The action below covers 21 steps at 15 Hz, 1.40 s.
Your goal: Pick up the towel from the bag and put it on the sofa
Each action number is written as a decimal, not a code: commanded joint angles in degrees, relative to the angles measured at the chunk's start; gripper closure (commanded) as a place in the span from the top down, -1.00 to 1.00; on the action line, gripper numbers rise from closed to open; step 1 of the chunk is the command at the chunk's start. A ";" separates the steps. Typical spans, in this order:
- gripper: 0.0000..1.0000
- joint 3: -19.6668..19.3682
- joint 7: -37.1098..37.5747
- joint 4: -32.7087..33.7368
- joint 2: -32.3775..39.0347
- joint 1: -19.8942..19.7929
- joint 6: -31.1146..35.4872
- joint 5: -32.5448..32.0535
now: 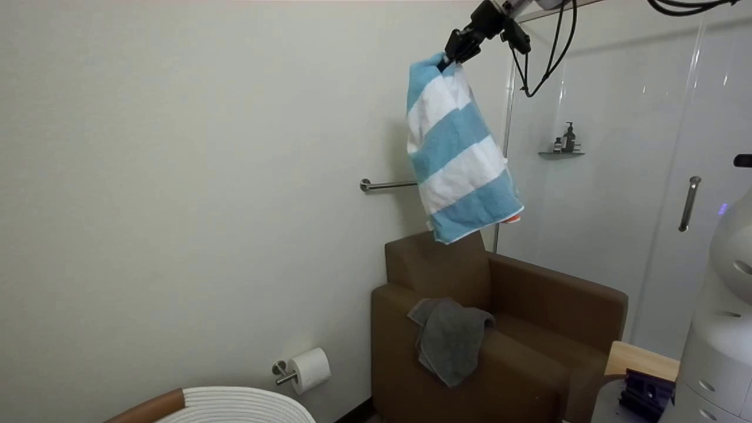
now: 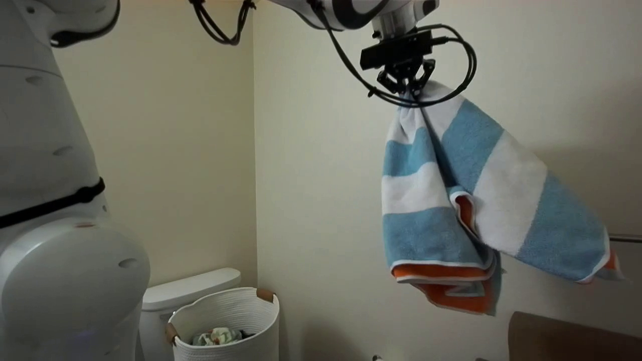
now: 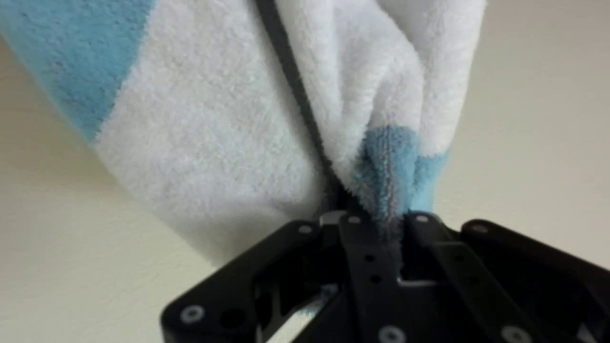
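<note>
Striped terry towel (image 2: 511, 185) is in midair, hanging from the gripper (image 3: 388, 221); fingers (image 3: 357, 243) nearly together, pinching a bunched fold. Around it: cable loop (image 2: 472, 62) crosses in front of the pinch in an exterior view, metal bar (image 1: 388, 185) runs behind the towel. Brown armchair (image 1: 523, 358) below, gray cloth (image 1: 452, 341) draped on its armrest (image 1: 411, 364). White basket (image 2: 225, 353) well apart, by the toilet (image 2: 193, 288), crumpled cloth (image 2: 220, 336) inside. Toilet paper roll (image 1: 310, 371) low on the wall (image 1: 205, 176). Shower enclosure (image 1: 611, 223) with vertical handle (image 1: 690, 204) past the armchair.

Materials: towel fuzzy, blue/white bands, orange reverse, white-trimmed hem. Basket is round coiled rope, brown handles. Armchair boxy, smooth-looking.

Edges: towel's bottom corner overlaps the backrest (image 1: 437, 264) in an exterior view; can't tell if touching. Wide air gap between towel and basket; seat (image 1: 549, 335) shows between the armrests.
</note>
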 commanded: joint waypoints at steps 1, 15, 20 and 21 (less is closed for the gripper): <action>-0.83 -1.01 0.36 0.21 0.22 1.63 0.02 -0.56; -0.83 -6.29 9.13 5.50 15.31 -5.54 6.09 -6.89; -0.83 -9.83 7.66 15.06 25.69 -14.54 3.09 -3.57; -0.83 -9.42 7.88 16.67 27.53 -16.43 3.68 -3.17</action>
